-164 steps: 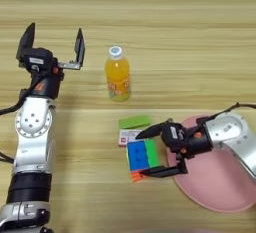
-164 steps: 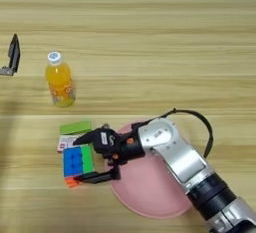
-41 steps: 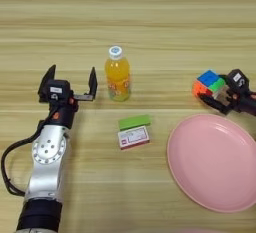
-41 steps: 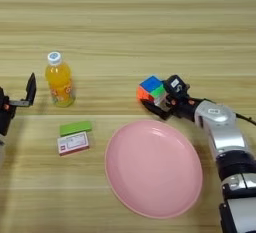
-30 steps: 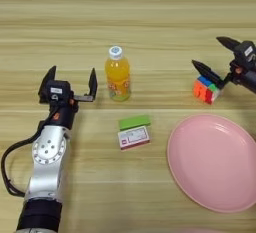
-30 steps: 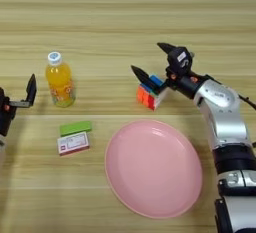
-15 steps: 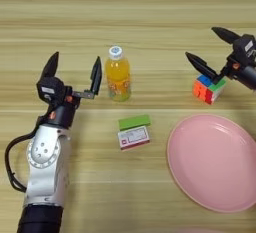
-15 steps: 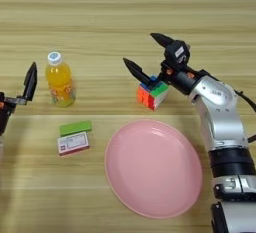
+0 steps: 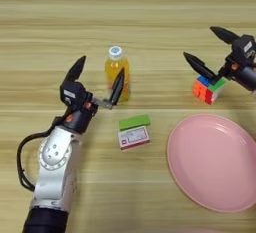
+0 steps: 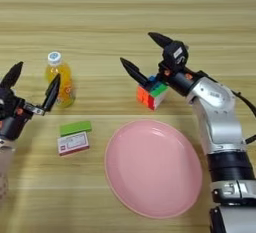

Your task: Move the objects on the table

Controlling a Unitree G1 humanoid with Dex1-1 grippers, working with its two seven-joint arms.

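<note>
The multicolour puzzle cube [image 10: 152, 94] rests on the table [image 9: 150, 7] just beyond the pink plate [image 10: 152, 167]. My right gripper [image 10: 141, 56] hovers open above the cube, both fingers reaching past it, not touching it. The orange-juice bottle [image 9: 116, 73] stands upright left of centre. My left gripper [image 9: 98, 77] is open just left of the bottle, with its right finger [image 9: 118, 85] crossing the bottle's front. The green block [image 9: 134, 122] and the white-and-red box [image 9: 133, 137] lie one behind the other below the bottle.
The left arm's silver forearm [image 9: 54, 172] runs up from the bottom left corner. The right arm [image 10: 220, 132] comes up along the right edge beside the plate.
My right gripper has let go of the cube, opened wide and lifted off it. My left gripper has shifted right toward the bottle.
</note>
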